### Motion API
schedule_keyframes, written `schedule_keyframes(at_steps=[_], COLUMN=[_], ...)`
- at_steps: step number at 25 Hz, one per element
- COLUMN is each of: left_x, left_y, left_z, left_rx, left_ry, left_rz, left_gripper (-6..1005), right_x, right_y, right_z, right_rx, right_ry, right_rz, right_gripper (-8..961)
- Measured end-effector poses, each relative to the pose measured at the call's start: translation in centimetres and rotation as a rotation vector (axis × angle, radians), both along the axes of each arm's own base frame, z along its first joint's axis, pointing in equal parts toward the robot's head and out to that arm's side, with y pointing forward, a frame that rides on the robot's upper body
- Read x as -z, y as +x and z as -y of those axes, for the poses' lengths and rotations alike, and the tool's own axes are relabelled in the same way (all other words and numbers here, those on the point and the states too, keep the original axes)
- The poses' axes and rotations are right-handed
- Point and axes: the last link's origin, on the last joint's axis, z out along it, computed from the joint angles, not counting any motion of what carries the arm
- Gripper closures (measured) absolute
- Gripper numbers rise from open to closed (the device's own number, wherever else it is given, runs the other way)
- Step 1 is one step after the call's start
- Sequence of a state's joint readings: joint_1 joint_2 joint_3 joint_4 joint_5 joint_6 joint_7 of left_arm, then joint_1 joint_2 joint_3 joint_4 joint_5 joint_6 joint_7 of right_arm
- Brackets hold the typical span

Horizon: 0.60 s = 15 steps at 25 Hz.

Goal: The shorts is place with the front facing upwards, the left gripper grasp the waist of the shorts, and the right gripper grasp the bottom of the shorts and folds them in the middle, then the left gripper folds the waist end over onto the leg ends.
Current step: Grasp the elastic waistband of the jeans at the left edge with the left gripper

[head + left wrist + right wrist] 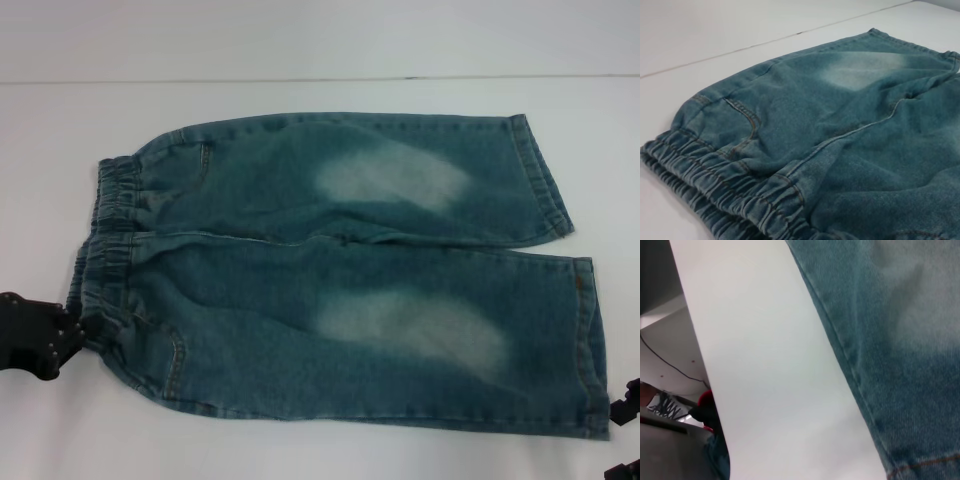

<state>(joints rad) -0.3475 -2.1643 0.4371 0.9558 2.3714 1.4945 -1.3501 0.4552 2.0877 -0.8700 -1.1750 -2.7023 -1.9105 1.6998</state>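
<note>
While the shorts [350, 280] lay spread flat on the white table [300, 60], front side up, two pale faded patches were recorded, one on each leg. The waist of the shorts [105, 250], a gathered elastic band, was placed toward the robot's left; the bottom of the shorts [575, 290], two stitched leg hems, was placed toward its right. The two legs lay side by side, the nearer one reaching closer to the table's front edge.

The left gripper [40, 335] was noted at the near corner of the waistband, its black tip touching the ruched denim; its fingers were closed on the cloth. The right gripper [625, 400] was seen only as a dark fragment just beside the near leg hem, its fingers spread open.

From the left wrist, the waistband and a curved front pocket seam [742, 120] were shown close up. From the right wrist, a side seam [850, 365] of the denim against the table was shown.
</note>
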Motion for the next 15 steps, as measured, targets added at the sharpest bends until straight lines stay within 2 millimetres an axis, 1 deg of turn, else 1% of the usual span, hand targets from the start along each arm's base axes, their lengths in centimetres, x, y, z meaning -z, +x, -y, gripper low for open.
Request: schedule_keyframes(at_steps=[7,14,15], left_x=[0.2,0.2,0.3], left_y=[-0.2,-0.4,-0.4], left_z=[0.1,0.1,0.1], left_rx=[-0.008,-0.016,-0.017], left_ry=[0.001,0.007,0.006], left_rz=[0.0,-0.005,-0.004], left_gripper=[925,922,922], right_x=[0.2,0.9,1.1], right_y=[-0.3,-0.2,-0.2], right_z=[-0.5,-0.2,-0.2], right_rx=[-0.027,-0.049,-0.054], right_ry=[0.022,-0.007,-0.012], right_rz=[-0.021,-0.054,-0.057], right_gripper=[103,103,121])
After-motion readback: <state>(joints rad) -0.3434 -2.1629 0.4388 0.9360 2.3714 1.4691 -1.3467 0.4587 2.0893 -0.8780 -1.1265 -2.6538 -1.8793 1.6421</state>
